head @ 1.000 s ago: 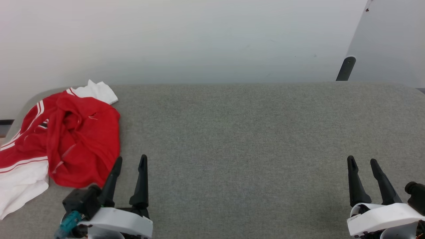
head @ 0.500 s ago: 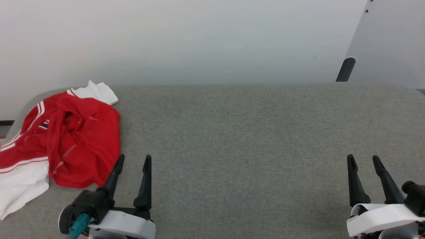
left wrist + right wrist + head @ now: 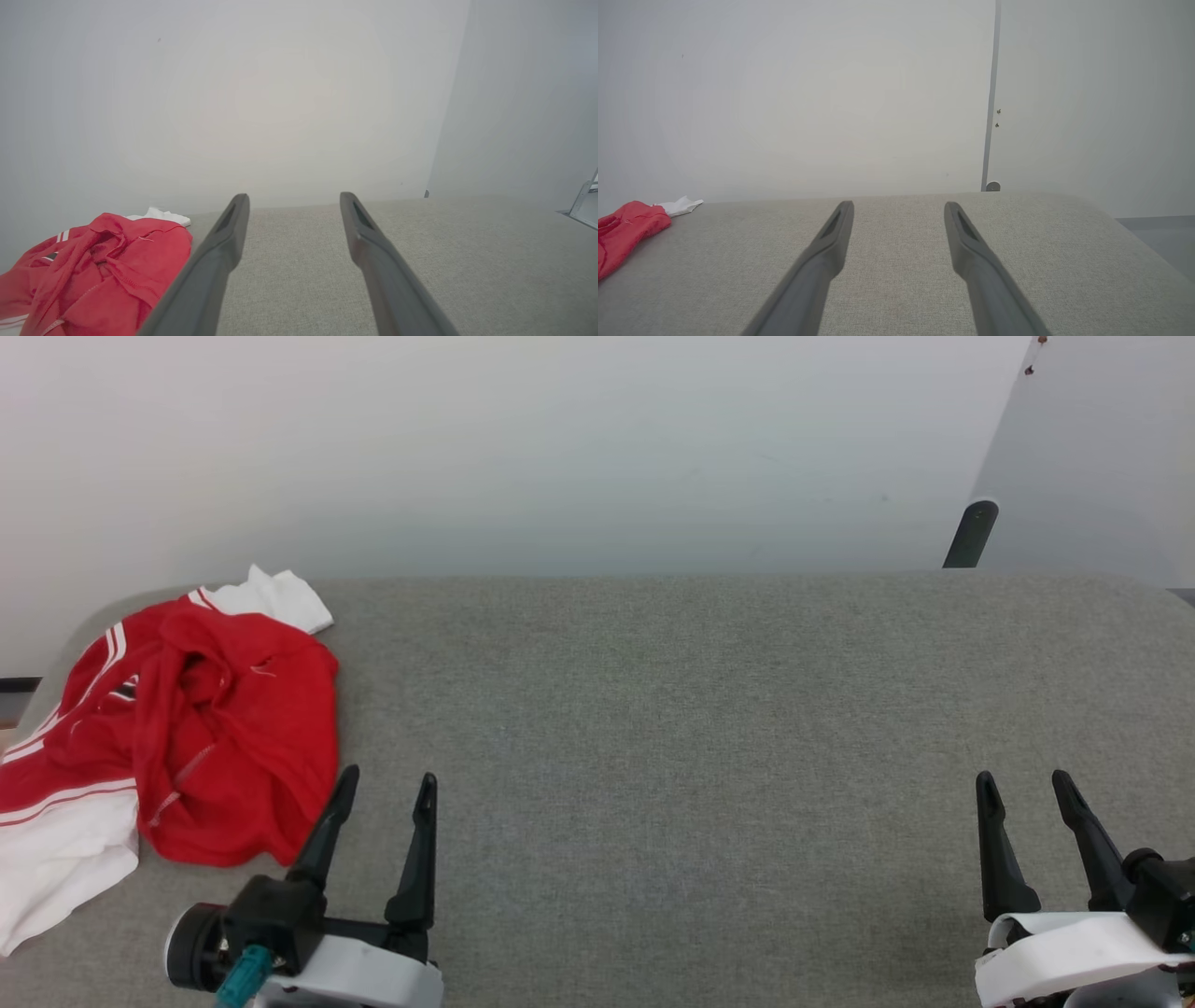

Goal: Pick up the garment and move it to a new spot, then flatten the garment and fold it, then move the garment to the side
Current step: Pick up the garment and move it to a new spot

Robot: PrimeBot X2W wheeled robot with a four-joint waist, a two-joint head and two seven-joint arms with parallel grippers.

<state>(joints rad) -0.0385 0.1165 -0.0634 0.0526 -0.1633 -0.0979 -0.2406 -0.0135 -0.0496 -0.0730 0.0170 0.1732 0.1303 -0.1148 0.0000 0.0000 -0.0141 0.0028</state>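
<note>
- The garment (image 3: 187,737) lies in a crumpled heap at the far left end of the grey fabric table (image 3: 672,728). Its red body is bunched into folds. One white sleeve spreads toward the table's front left edge, and a smaller white piece pokes out near the table's back edge. Red-and-white stripe trim runs along the side of the heap nearest the table's left end. Neither gripper holds it.
- The left gripper (image 3: 388,780) is at the table's front edge, just right of the heap, with its fingers pointing toward the table's back. The two dark fingers stand well apart, and the table's grey weave shows between them. The left finger runs close along the red hem; it is well above the cloth and does not touch it.
- A plain pale wall (image 3: 560,448) rises behind the table's back edge.
- The right gripper (image 3: 1022,779) is at the table's front edge near its right end, well apart from the garment. Its fingers are also spread, with bare weave between them, and they grip nothing.
- A short dark post (image 3: 969,534) with a rounded top stands just behind the table's back edge, toward its right end.
- A pale panel (image 3: 1102,457) meets the wall beside that post, beyond the table's back right corner.
</note>
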